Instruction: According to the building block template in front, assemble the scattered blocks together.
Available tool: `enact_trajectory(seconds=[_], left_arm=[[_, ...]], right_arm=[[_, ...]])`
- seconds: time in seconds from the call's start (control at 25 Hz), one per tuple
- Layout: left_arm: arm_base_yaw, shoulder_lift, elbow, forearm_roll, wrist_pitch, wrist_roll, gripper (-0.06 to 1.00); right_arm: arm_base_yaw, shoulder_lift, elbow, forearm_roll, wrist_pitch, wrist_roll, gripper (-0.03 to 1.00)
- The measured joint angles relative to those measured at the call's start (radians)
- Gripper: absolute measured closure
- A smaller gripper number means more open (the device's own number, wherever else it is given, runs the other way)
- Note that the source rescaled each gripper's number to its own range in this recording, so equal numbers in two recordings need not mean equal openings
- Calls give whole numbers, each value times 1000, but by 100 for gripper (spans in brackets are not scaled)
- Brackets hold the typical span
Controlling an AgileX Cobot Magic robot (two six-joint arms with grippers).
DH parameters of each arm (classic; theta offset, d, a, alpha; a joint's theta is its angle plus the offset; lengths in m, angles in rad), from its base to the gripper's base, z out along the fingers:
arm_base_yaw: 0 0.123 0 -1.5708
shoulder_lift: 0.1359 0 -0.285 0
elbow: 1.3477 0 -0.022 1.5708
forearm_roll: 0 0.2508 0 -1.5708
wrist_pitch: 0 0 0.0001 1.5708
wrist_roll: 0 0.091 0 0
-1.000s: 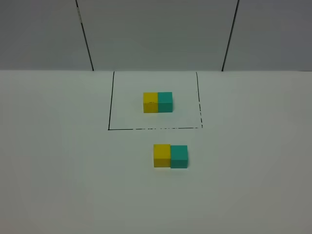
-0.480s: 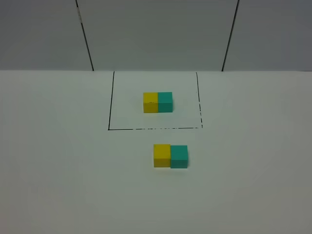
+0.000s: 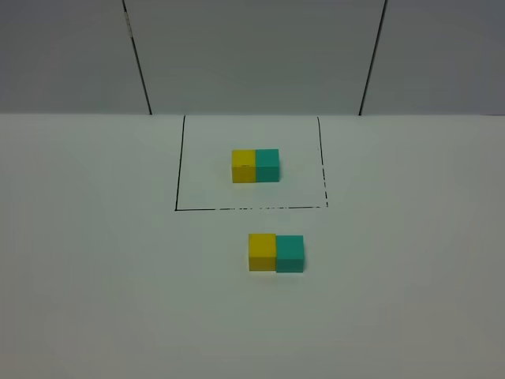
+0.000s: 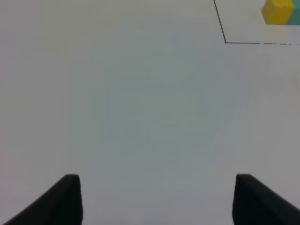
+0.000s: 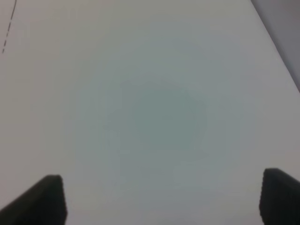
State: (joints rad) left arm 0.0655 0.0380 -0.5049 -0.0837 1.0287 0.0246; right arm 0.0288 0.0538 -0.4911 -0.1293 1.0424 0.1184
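Observation:
The building block template, a yellow cube (image 3: 244,166) joined to a teal-green cube (image 3: 267,165), sits inside the black drawn rectangle (image 3: 180,162) at the back of the table. In front of the rectangle, the scattered blocks stand touching side by side: yellow (image 3: 262,252) on the left, teal-green (image 3: 289,253) on the right. Neither arm shows in the exterior high view. My left gripper (image 4: 157,201) is open over bare table, with the template's yellow cube (image 4: 277,11) far ahead of it. My right gripper (image 5: 164,201) is open with nothing between its fingers.
The white table (image 3: 95,276) runs back to a grey panelled wall (image 3: 252,55). The right wrist view shows a piece of the rectangle's dashed line (image 5: 7,28) and the table's edge (image 5: 276,42).

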Motion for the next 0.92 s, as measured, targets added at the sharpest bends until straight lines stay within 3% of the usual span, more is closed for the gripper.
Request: enact_trajectory(seconds=[0.92], left_arm=[[0,0,0,0,0,0,47]], right_arm=[[0,0,0,-3,0,2,29]])
